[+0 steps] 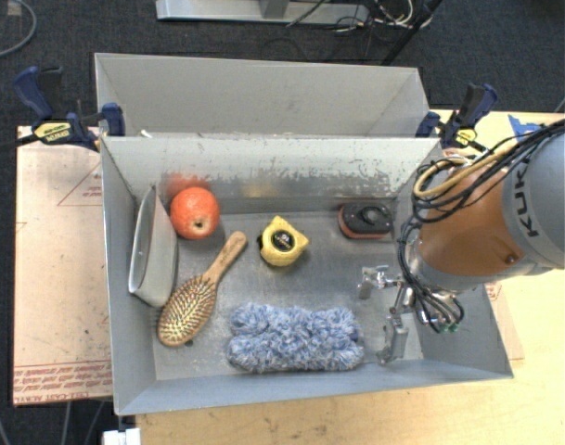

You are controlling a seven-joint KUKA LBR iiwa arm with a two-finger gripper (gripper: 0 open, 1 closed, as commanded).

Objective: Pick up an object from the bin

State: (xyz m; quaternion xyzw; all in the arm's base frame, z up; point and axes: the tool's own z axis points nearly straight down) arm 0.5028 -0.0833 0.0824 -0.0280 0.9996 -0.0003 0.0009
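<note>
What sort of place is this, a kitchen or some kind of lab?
Probably a robotics lab: a robot arm reaches into a grey metal bin of unrelated things, a red apple, a wooden hairbrush, a yellow tape measure.

We find bare bin (333, 272) floor just right of the yellow tape measure (283, 242) and in a strip below it. Left of it the red apple (194, 211) and wooden hairbrush (199, 297) crowd the way; further below lies the blue fuzzy cloth (294, 338); far right, a dark disc (365, 219) and the hand (393, 313) stand.
</note>
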